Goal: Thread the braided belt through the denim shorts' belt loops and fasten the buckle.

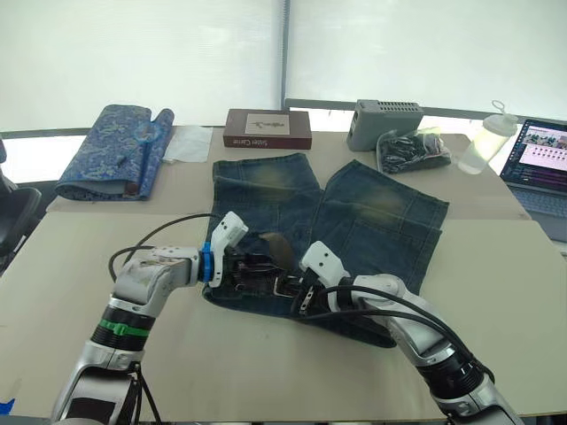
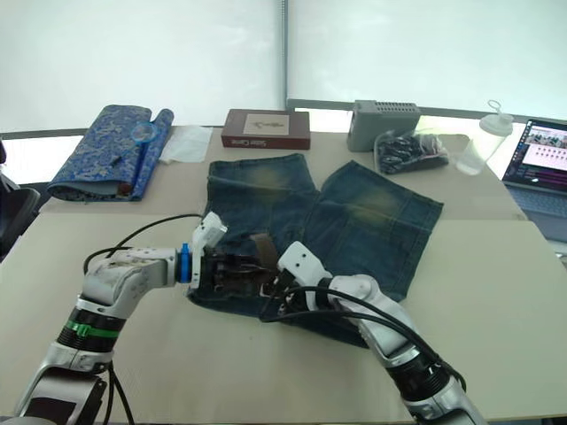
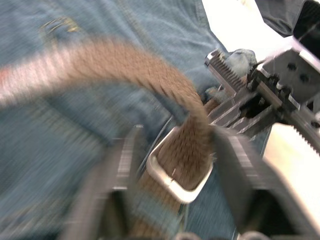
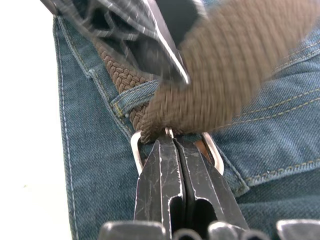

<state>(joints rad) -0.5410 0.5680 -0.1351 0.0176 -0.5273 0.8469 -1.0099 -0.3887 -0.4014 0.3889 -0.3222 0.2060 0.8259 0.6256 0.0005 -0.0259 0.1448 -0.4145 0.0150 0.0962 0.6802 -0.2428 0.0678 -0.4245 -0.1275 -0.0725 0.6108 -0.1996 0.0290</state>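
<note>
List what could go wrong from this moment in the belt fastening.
The braided belt arches loosely through the buckle, so the free end could slip back out. The right gripper, jaws closed at the buckle frame, might lose its hold. Both grippers crowd the same spot on the denim shorts, risking a collision.

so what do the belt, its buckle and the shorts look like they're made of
The braided belt looks like woven brown cord, matte, with a plaited texture. The buckle seems to be metal: silver and shiny. The denim shorts look like faded blue denim, with a twill weave and pale stitched seams.
</note>
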